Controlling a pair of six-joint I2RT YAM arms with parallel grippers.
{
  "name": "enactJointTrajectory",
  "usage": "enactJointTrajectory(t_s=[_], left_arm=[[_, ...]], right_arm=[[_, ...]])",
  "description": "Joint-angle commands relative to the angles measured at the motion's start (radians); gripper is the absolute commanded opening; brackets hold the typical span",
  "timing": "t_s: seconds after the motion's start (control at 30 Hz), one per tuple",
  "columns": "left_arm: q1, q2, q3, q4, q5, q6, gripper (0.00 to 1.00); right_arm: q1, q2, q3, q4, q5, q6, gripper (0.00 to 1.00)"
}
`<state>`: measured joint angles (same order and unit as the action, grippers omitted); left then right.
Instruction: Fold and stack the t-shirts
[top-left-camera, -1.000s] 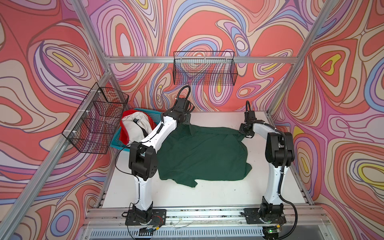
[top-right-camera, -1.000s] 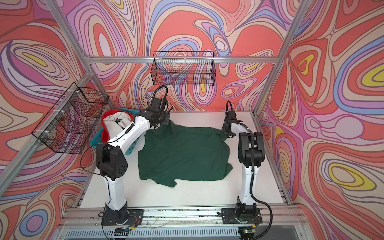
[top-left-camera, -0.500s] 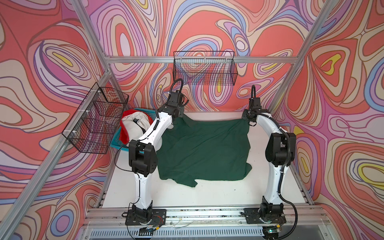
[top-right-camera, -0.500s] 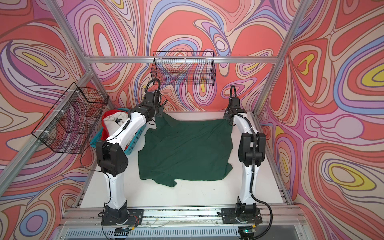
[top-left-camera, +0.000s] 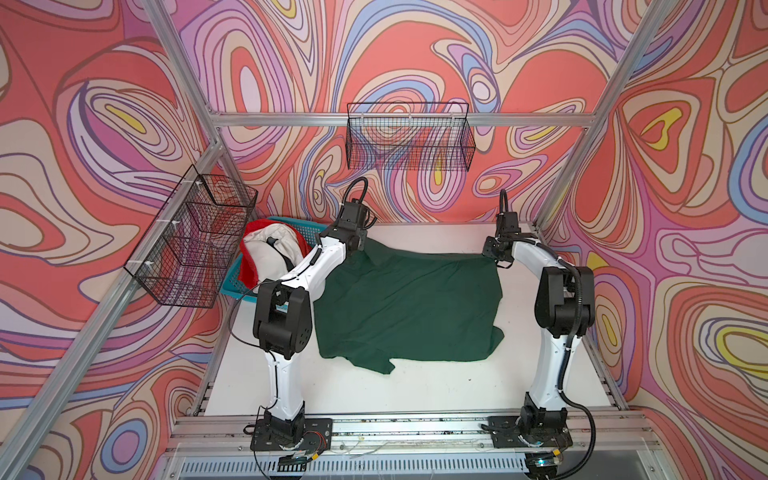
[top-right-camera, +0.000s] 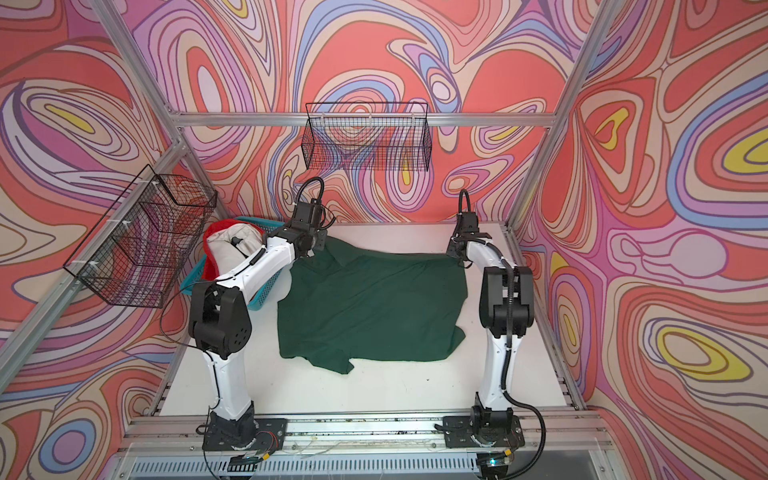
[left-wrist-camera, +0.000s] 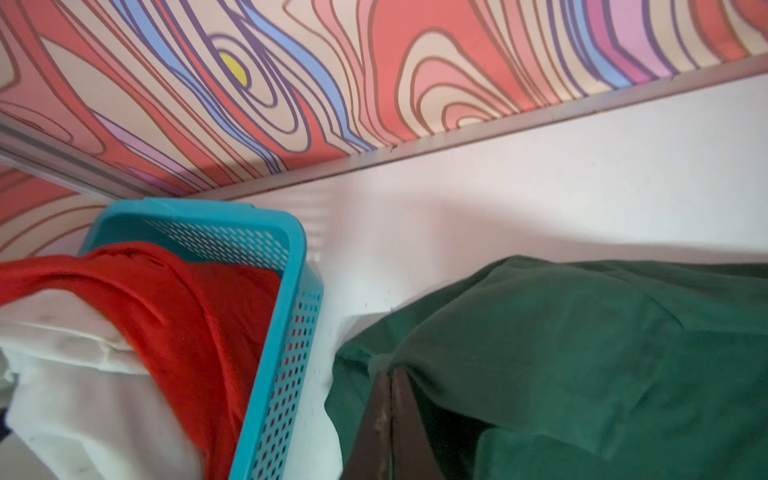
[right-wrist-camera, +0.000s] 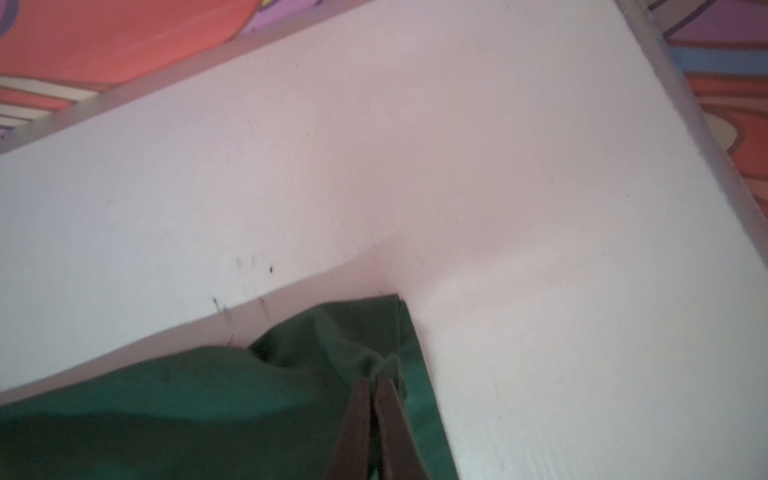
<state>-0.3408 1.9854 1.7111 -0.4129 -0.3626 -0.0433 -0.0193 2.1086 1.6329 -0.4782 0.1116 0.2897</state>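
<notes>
Dark green t-shirt (top-left-camera: 407, 303) is seen spread over the middle of the white bench (top-left-camera: 415, 395) in both top views, with its far edge stretched between the two arms and a rumpled flap lying at its near edge, toward the lower centre of the frame. Its upper left corner is pinched by the left tool (left-wrist-camera: 388, 376), whose jaws are pressed together on a fold of the cloth. Its upper right corner is gripped in the same way by the right tool (right-wrist-camera: 376, 382), the jaws being closed tight on a bunched bit of hem. A blue basket (left-wrist-camera: 208, 212) is set just left of the shirt, partly hidden by the left arm in both top views. A red t-shirt (left-wrist-camera: 187, 324) and a white t-shirt (left-wrist-camera: 70, 374) are heaped in it and rise above its rim. Two black wire baskets are hung on the frame, one at upper centre (top-left-camera: 409, 139) and one at the left (top-left-camera: 195, 237).
</notes>
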Motion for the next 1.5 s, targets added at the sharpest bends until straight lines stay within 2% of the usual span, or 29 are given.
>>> enactJointTrajectory(t_s=[0.0,0.2,0.73,1.1,1.23,1.47], left_arm=[[-0.006,-0.078,-0.039,0.057,-0.011,-0.063,0.0],[-0.005,-0.127,-0.102,0.059,-0.021,-0.097,0.0],[-0.004,-0.2,-0.206,0.116,-0.071,-0.132,0.0],[-0.008,-0.294,-0.344,0.142,-0.081,-0.221,0.0],[-0.013,-0.33,-0.414,0.176,-0.111,-0.294,0.0],[-0.038,-0.354,-0.468,0.093,-0.101,-0.372,0.0]], right_arm=[[-0.006,-0.101,-0.076,0.07,-0.042,0.024,0.0],[-0.007,-0.187,-0.205,0.1,-0.067,0.046,0.0],[-0.006,-0.325,-0.357,0.11,-0.086,0.086,0.0],[-0.006,-0.405,-0.485,0.123,-0.112,0.102,0.0],[-0.007,-0.428,-0.519,0.122,-0.101,0.105,0.0],[-0.007,-0.449,-0.534,0.106,-0.088,0.096,0.0]])
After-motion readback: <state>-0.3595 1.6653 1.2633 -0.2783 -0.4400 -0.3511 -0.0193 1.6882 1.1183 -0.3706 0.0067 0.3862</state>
